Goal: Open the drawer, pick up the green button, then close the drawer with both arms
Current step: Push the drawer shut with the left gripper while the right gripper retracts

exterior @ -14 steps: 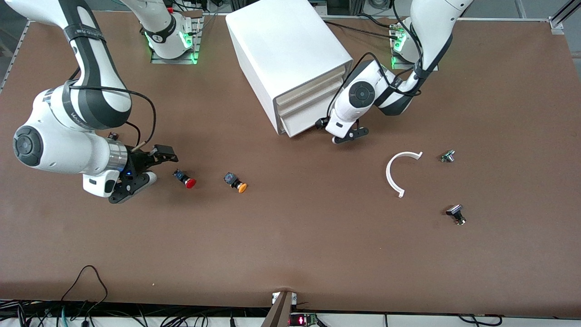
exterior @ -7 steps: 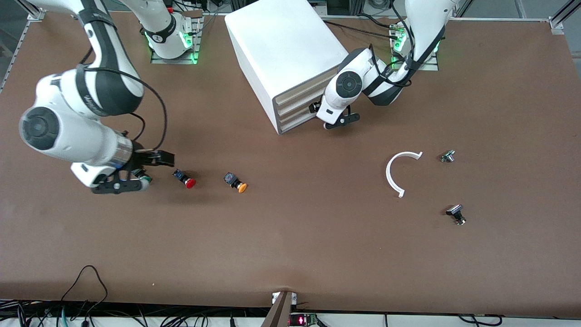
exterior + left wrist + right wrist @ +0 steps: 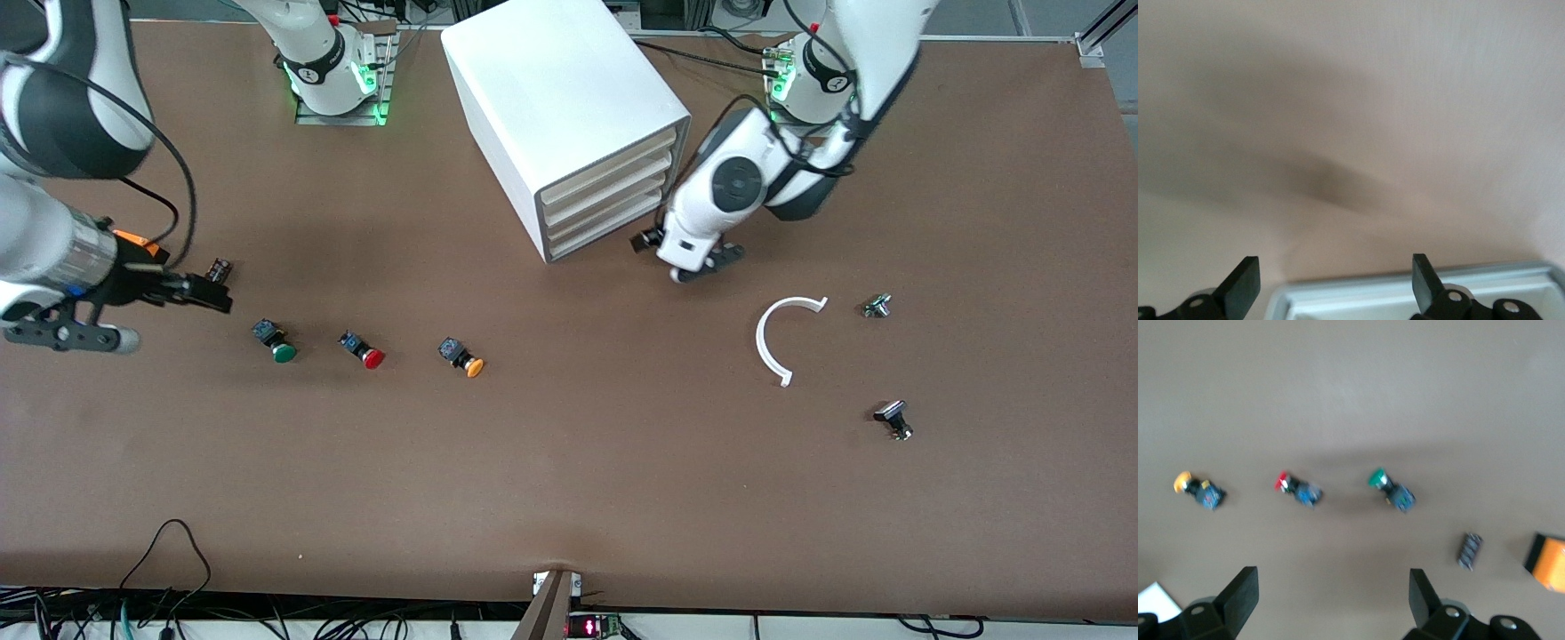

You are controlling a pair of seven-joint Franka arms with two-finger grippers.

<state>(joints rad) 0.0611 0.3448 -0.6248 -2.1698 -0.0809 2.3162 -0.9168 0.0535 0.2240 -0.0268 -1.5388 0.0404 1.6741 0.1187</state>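
I take the cabinet (image 3: 569, 124) as my reference. Its bottom drawer (image 3: 591, 238) sits flush with the three above it, so I judge the closing done or all but done. My left gripper (image 3: 698, 267) hangs just in front of that drawer, toward the left arm's end of the cabinet front, low over the table (image 3: 578, 462). Its fingers (image 3: 1241, 287) stand spread and hold nothing, and a white rim shows below them in the left wrist view.

The green button (image 3: 274, 342) lies on the table on its side, well apart from the cabinet toward the right arm's end and nearer to the front camera than the cabinet. It heads a row with the red button (image 3: 363, 350) and the orange button (image 3: 462, 356), the orange one closest to the cabinet. My right gripper (image 3: 67, 333) is up over the table at the right arm's end, spread wide and empty; the right wrist view shows all three caps below it.

Judgement: what remains is checking and clearing out. I should confirm the drawer front lines up with its neighbours, and give it a gentle square push if it does not. In lifting the left gripper away I should not catch the sloped lip. The right arm should rise straight up, clear of the green button so it is not knocked.
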